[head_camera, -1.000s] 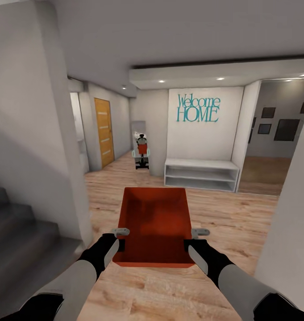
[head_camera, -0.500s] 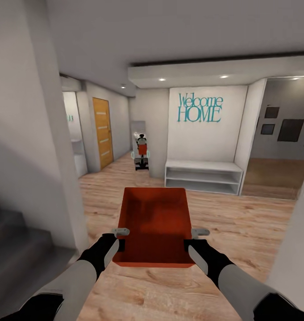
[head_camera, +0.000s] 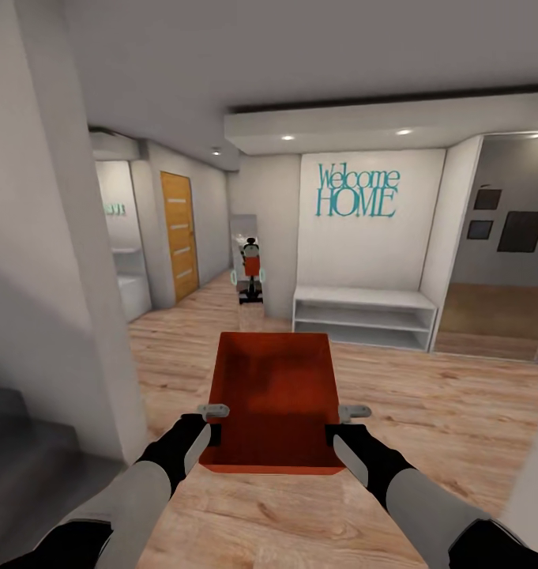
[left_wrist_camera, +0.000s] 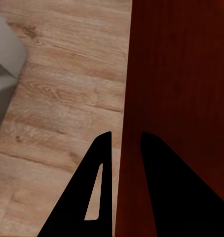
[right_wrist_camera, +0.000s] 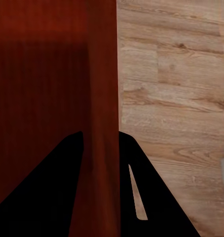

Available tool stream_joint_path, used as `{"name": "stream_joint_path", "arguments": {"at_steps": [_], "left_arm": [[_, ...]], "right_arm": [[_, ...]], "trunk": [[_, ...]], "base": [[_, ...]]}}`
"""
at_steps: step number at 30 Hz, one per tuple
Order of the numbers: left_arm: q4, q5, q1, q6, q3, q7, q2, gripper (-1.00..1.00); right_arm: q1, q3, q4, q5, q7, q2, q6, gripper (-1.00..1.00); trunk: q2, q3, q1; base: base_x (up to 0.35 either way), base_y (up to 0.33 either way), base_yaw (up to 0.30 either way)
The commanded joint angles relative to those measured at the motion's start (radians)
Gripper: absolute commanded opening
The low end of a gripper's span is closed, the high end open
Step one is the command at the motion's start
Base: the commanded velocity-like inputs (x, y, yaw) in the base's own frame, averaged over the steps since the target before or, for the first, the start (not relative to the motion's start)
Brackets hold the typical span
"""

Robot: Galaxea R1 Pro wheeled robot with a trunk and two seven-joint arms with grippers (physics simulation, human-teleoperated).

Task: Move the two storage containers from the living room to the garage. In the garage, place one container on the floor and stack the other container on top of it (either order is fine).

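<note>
Clamping the storage container (head_camera: 272, 395) by its side walls, left gripper (head_camera: 208, 435) has open wood floor (head_camera: 427, 395) at nine o'clock and right gripper at three o'clock.

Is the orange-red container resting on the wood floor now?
No, in the head view the orange-red container hangs above the wood floor, held between both grippers.

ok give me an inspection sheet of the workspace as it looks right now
surface: light wood plank floor, no table in use
job's things: one orange-red storage container carried level above the floor, open top, nothing inside
clutter: nothing seen
grippers: left gripper clamps the container's left wall, right gripper its right wall, one finger inside and one outside
cables: nothing seen
surroundings: white shelf bench under teal Welcome HOME lettering, orange door, tall mirror reflecting the robot, grey stairs
</note>
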Motion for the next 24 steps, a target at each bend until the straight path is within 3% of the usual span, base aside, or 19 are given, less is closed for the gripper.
{"name": "stream_joint_path", "arguments": {"at_steps": [1, 24], "left_arm": [[0.004, -0.026, 0.0, 0.012, -0.007, 0.026, 0.001, -1.0], [0.004, -0.026, 0.0, 0.012, -0.007, 0.026, 0.001, -1.0]], "right_arm": [[-0.003, -0.016, -0.004, 0.027, -0.01, -0.001, 0.007, -1.0], [-0.002, -0.016, -0.004, 0.027, -0.01, -0.001, 0.007, -1.0]], "trunk": [[-0.002, -0.002, 0.001], [-0.002, -0.002, 0.001]], "base": [[0.322, 0.0, 0.0], [0.322, 0.0, 0.0]]}}
